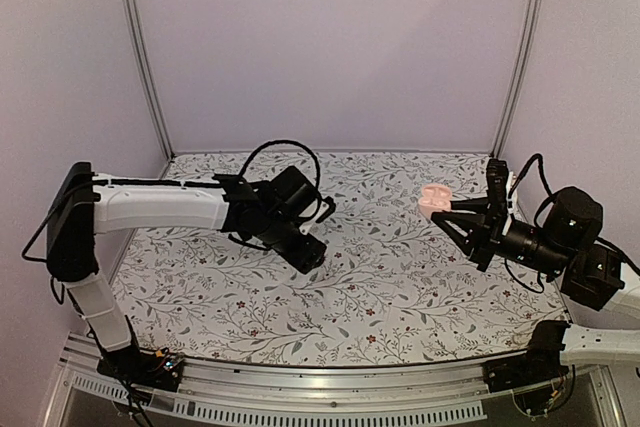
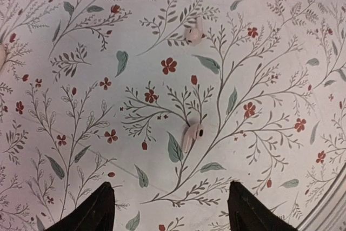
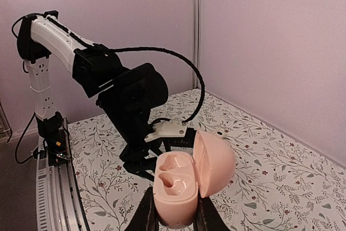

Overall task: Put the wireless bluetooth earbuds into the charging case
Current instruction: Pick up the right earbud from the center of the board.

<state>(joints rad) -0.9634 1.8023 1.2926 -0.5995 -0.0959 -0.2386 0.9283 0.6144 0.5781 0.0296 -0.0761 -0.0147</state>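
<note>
Right fingers pinch the lower half of the charging case, one on each side. Case is upright, held clear above the bench, lid hinged open to the right in the wrist view, both wells showing. Left fingers are spread apart, pointing down at the floral bench. One earbud lies on the bench just ahead of the gap between them, untouched. Second earbud lies further out, well apart from the first. Left arm reaches over mid-bench; the case is off to its right.
</note>
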